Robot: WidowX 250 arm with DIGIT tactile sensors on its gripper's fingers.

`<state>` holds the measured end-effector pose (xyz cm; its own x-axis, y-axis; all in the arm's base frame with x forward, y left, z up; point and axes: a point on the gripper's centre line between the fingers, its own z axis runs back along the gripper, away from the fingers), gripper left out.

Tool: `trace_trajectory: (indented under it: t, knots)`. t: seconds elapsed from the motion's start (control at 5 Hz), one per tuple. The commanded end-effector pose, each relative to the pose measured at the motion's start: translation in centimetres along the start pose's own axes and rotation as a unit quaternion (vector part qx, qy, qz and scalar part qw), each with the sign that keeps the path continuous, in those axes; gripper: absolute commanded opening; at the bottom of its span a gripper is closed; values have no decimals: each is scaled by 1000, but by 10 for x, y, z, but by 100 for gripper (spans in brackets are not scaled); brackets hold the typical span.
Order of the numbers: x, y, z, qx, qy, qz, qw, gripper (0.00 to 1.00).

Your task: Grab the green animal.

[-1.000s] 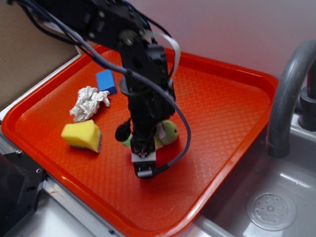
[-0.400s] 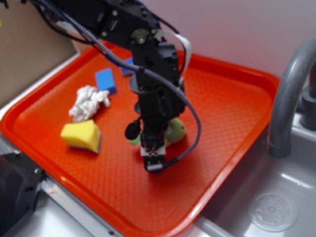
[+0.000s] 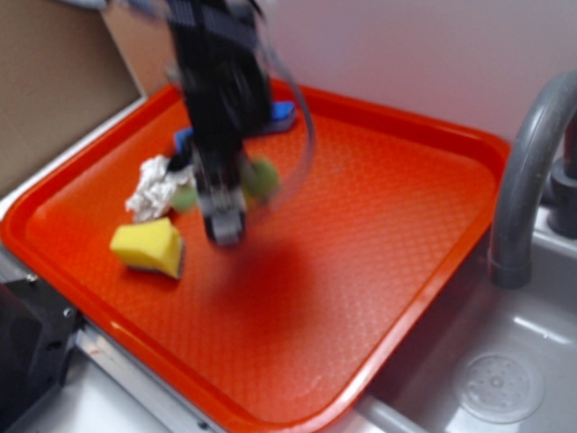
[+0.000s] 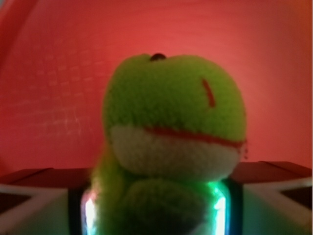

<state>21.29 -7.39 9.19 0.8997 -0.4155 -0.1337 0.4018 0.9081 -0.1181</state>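
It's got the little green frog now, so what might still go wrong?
The frog sits between the fingers with only its lower body pinched, head sticking out, so the soft plush might slip free. The arm looks blurred in the exterior view, so it seems to be moving fast, which could shake it loose. Carried low, it might brush the crumpled paper or yellow sponge.

The green animal (image 4: 171, 132) is a small fuzzy plush with a round lime-green head, a pale lower face, a red stitched mouth line and a short red stitch above it, its body a darker green below. In the wrist view its head stands upright and fills the middle of the frame, with the body wedged between the two finger pads. In the blurred exterior view it (image 3: 261, 178) appears as a green patch raised above the orange tray.
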Motion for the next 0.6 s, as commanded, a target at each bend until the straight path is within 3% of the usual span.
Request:
trace_trajectory:
  t: [0.0,0.2,0.4]
  knots:
    - [-22,6,104,-5,-111,117,987,0]
    - [-23,-5,135,18,-165,121,979,0]
    - [-9,-13,133,28,-184,6,983,0]
